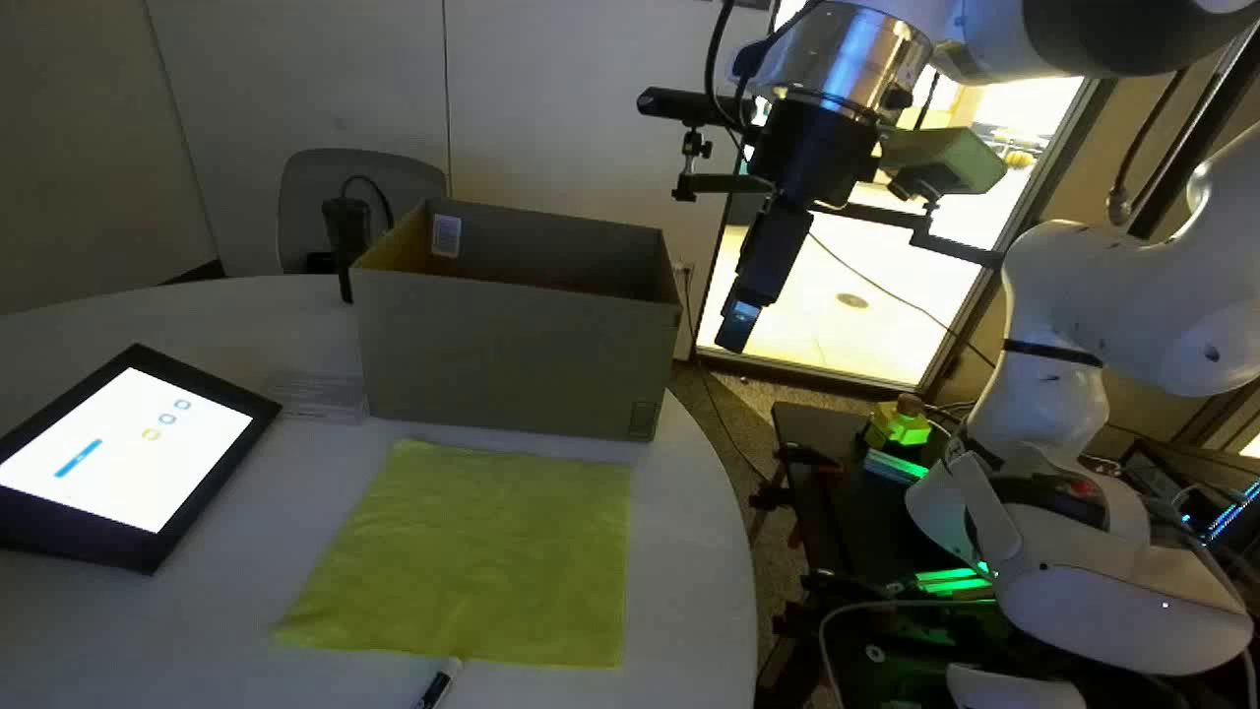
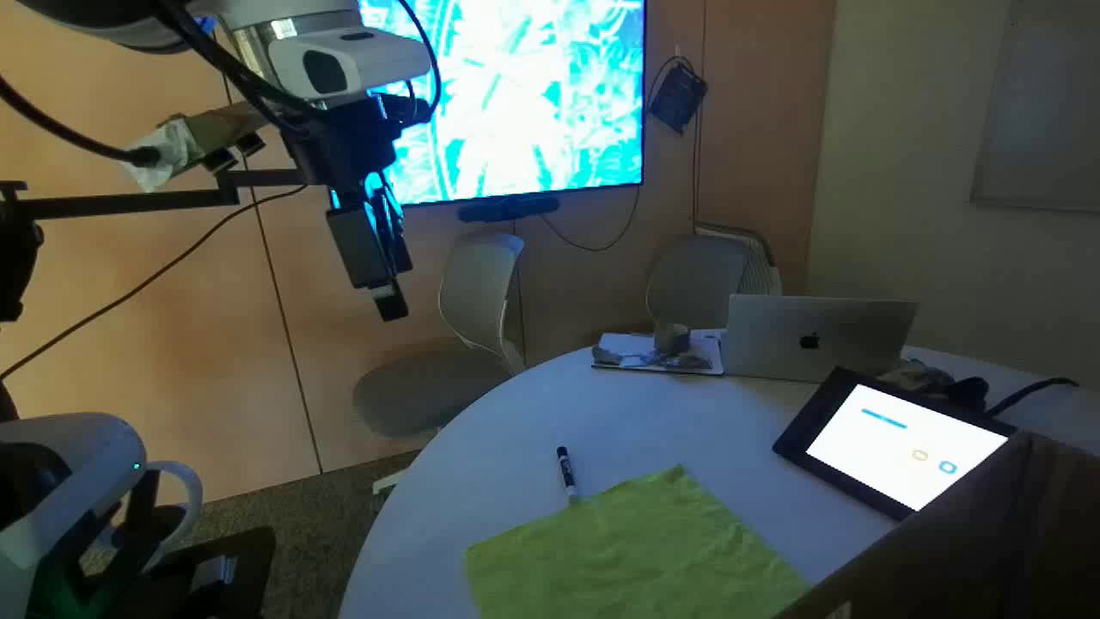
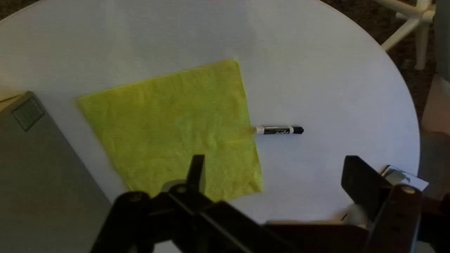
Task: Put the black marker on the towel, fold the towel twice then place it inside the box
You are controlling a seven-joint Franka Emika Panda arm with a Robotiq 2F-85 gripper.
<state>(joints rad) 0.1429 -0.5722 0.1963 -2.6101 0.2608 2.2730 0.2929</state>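
Yellow-green, the towel (image 3: 175, 130) lay unfolded; we judged fetching the black marker (image 3: 279, 130), right of it in the wrist view, our step, needing the spread fingers (image 3: 362, 184) lowered.

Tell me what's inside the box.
In an exterior view, the box shows its upper inner walls, one with a pale label. The near wall hides its floor, so I can't tell whether anything lies there.

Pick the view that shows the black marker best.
The wrist view: there the black marker shows largest, label and black end plain, white end touching the towel. In an exterior view it looks smaller; in an exterior view the frame's bottom cuts it off.
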